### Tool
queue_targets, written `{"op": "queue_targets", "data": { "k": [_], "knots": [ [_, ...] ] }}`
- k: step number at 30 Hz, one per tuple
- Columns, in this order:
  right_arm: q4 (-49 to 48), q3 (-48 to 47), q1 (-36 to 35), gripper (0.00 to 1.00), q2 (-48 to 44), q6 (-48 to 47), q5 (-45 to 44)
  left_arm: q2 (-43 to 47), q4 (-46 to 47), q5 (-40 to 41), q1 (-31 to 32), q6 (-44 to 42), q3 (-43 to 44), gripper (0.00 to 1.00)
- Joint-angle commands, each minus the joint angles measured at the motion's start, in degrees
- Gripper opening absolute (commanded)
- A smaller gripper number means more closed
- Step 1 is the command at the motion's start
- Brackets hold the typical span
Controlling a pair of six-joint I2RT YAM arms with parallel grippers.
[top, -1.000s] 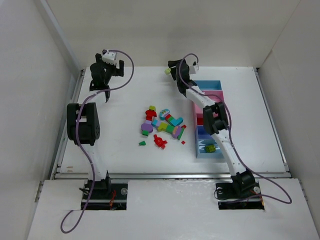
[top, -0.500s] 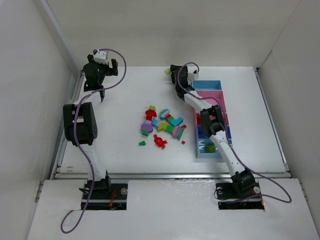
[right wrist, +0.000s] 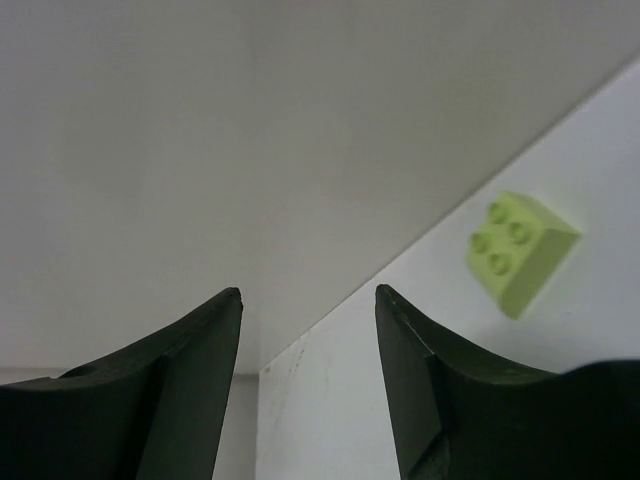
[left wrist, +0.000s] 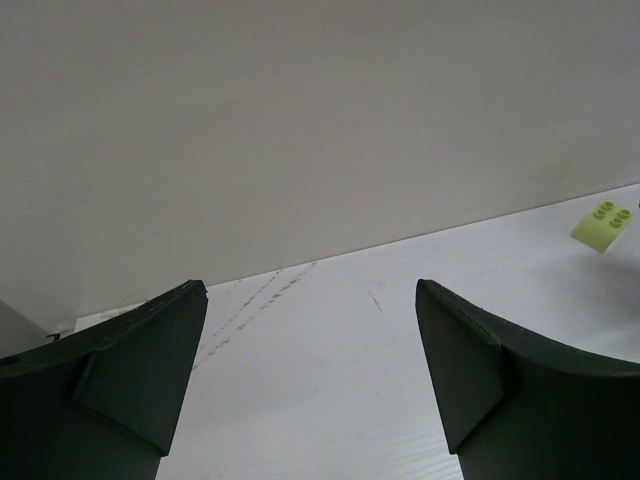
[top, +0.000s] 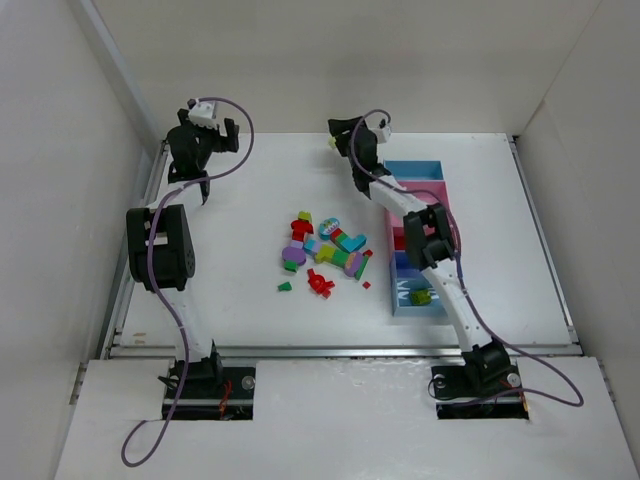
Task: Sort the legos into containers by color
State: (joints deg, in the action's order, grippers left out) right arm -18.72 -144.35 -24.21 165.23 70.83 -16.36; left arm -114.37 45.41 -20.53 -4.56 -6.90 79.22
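Barely begun: most legos (top: 325, 250) lie piled mid the table (top: 240, 210); only a couple pcs show in the containers (top: 425, 170) by its right edge. A yellow-green brick (right wrist: 520, 250) lies loose at the far edge. Both gape w/ nothing held: left gripper (left wrist: 308, 290) & right gripper (right wrist: 308, 292).

left: table (top: 230, 300) bare, passable | centre: legos (top: 325, 252) pile | right: containers (top: 436, 182) strip

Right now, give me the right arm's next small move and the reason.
Probably shift the right hand sideways until the yellow-green lego sits between its fingers. In the wrist view the hand is open and empty, and the lego lies off to one side of the gap.
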Motion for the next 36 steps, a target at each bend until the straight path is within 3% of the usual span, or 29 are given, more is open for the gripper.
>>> {"op": "queue_targets", "data": {
  "k": [1,3,7,9,10,13,19,23,27,36],
  "knots": [
    [-9.1,3.6,-0.7,0.61,-14.5,-14.2,5.1,2.9,2.5,-2.8,-0.1,1.3,-0.1,0.82],
    [-9.1,14.7,-0.7,0.61,-19.7,-14.2,1.8,3.6,2.5,-2.8,-0.1,1.3,-0.7,0.82],
    [-9.1,25.3,0.4,0.59,-29.3,-17.3,4.3,7.0,2.5,-3.5,-0.1,0.7,-3.4,0.82],
    [-5.5,24.6,0.9,0.59,-30.6,-26.9,7.6,7.8,2.5,-4.0,-0.1,-0.4,-4.3,0.82],
    [2.6,21.2,0.9,0.59,-30.6,-30.5,8.2,7.8,2.5,-4.0,-0.1,-0.4,-5.2,0.82],
    [10.1,20.0,0.9,0.66,-34.3,-41.4,6.0,9.3,1.9,-4.7,-0.1,-2.7,-5.9,0.82],
    [18.9,33.9,0.9,0.71,-49.4,-56.7,-1.4,10.4,-1.2,-6.6,-0.1,-4.4,-5.9,0.82],
    [40.6,34.6,0.9,0.71,-53.3,-58.0,-3.5,10.4,-2.3,-8.1,-0.1,-4.4,-5.9,0.82],
    [53.1,35.2,0.9,0.71,-53.8,-58.0,-2.0,10.4,-2.3,-9.7,-0.1,-3.9,-5.9,0.81],
    [55.7,47.1,-0.2,0.69,-56.0,-54.0,-2.7,10.4,-2.3,-11.8,-0.1,-3.4,-7.1,0.81]
  ]
}}
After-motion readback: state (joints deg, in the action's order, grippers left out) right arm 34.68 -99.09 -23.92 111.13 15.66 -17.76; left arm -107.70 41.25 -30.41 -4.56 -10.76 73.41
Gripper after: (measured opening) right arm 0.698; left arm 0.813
